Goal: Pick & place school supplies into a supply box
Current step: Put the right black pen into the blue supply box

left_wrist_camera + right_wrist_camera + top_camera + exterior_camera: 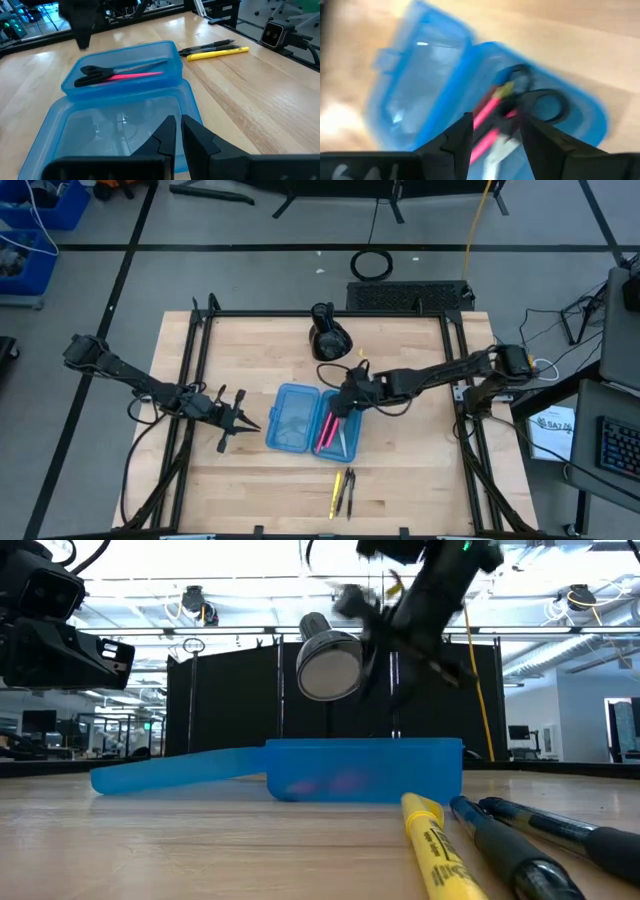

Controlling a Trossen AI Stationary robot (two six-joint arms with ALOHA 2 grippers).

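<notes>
Yellow marker [436,848] and dark pens [520,840] are lying closest to the low camera, loose on the wooden table [420,480], well short of the right gripper [345,402]. Supply box [310,420] is lying open flat directly under that gripper, between both arms; the flat lid half is sitting nearer the left gripper [240,423]. Right arm is reaching in from the table's right edge, stretched long and low, wrist tipped down over the deeper half. Its fingers are standing apart with nothing between them. Left arm is angling in from the left edge, fingers nearly closed on nothing, tips just beside the lid half.

Right wrist view is showing scissors [542,107] and pink pens [487,112] just beyond its fingertips, inside the deeper half. Left wrist view is showing those scissors [100,74] beside a pink pen [135,76] in the half farther from its fingers. High and low views are showing a black rounded object [328,336] beyond the right gripper, apart from the box.
</notes>
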